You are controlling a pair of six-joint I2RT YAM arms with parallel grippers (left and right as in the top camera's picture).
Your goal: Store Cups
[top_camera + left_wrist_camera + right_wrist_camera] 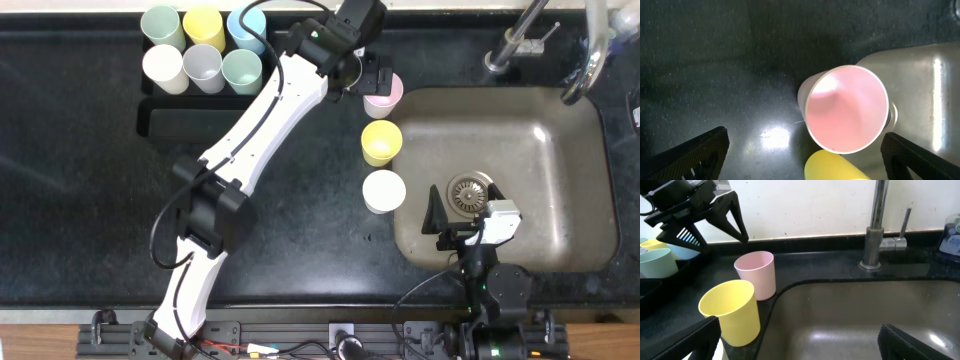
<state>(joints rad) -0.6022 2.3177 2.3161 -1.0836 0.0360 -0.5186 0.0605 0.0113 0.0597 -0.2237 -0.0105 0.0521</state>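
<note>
The left gripper (805, 152) hangs spread wide over the smooth, tapered pink plastic cup (845, 107), touching nothing. The cup stands upright on the speckled black countertop (715, 60), beside a corner of the rounded steel sink (540, 150). The right gripper (800, 340) is also spread and empty.

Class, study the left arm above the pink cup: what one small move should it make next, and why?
Probably lower the left gripper straight down and close on the pink cup. Its fingers are open on either side of the upright cup, above it and not yet touching it.
</note>
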